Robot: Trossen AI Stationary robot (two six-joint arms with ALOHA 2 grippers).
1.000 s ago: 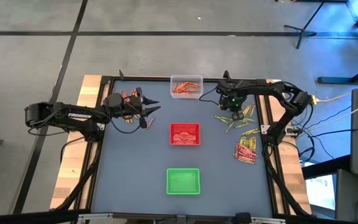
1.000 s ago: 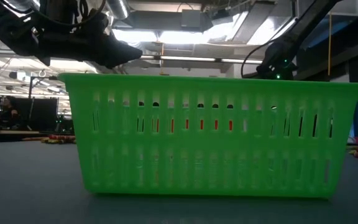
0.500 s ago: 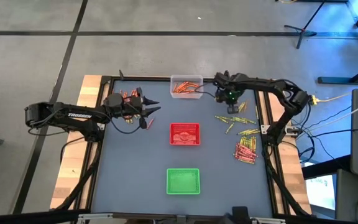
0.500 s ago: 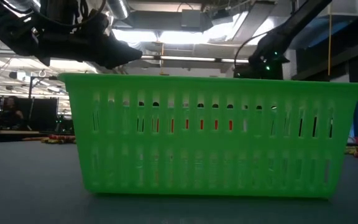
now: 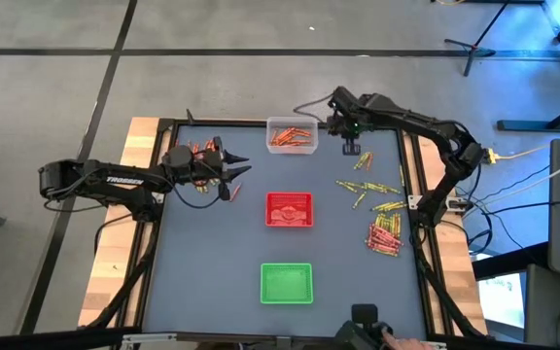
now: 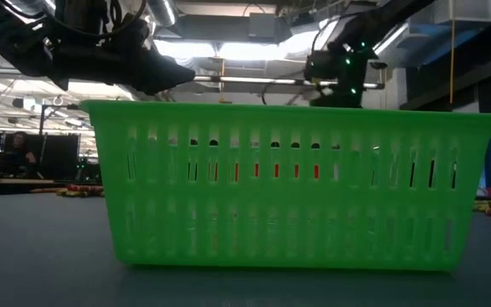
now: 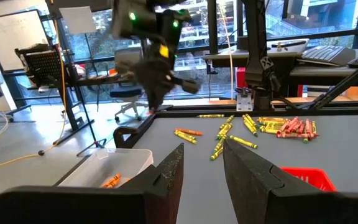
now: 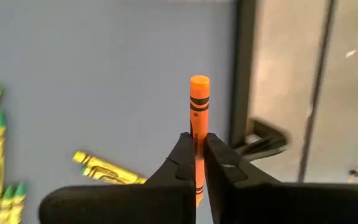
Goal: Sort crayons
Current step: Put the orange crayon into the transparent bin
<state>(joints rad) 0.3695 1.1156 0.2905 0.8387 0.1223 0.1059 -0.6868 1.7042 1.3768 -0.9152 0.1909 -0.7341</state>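
My right gripper (image 5: 348,136) hangs above the table's far side, just right of the clear tray (image 5: 292,135), shut on an orange crayon (image 8: 199,102). The tray holds several orange crayons (image 5: 290,137). Yellow-green crayons (image 5: 369,191) and a heap of red crayons (image 5: 385,236) lie flat on the table at the right. More crayons (image 5: 200,154) lie under my left arm. My left gripper (image 5: 239,173) is open and empty above the table's left part, left of the red tray (image 5: 289,209); its own view (image 7: 201,165) shows the gap. My right gripper pinches the orange crayon's lower part (image 8: 197,140) between its two fingers. The crayon lies along the fingers and its free end (image 8: 199,81) sticks out past the fingertips. It is lifted clear of the table.
A green tray (image 5: 287,282) stands near the table's near edge and fills the low view (image 6: 288,183). The black table frame (image 5: 403,185) runs along the right side. Bare grey tabletop lies between the trays.
My right gripper has gone from above the yellow-green crayons toward the table's far edge and leftward, toward the clear tray, carrying the orange crayon clear of the table.
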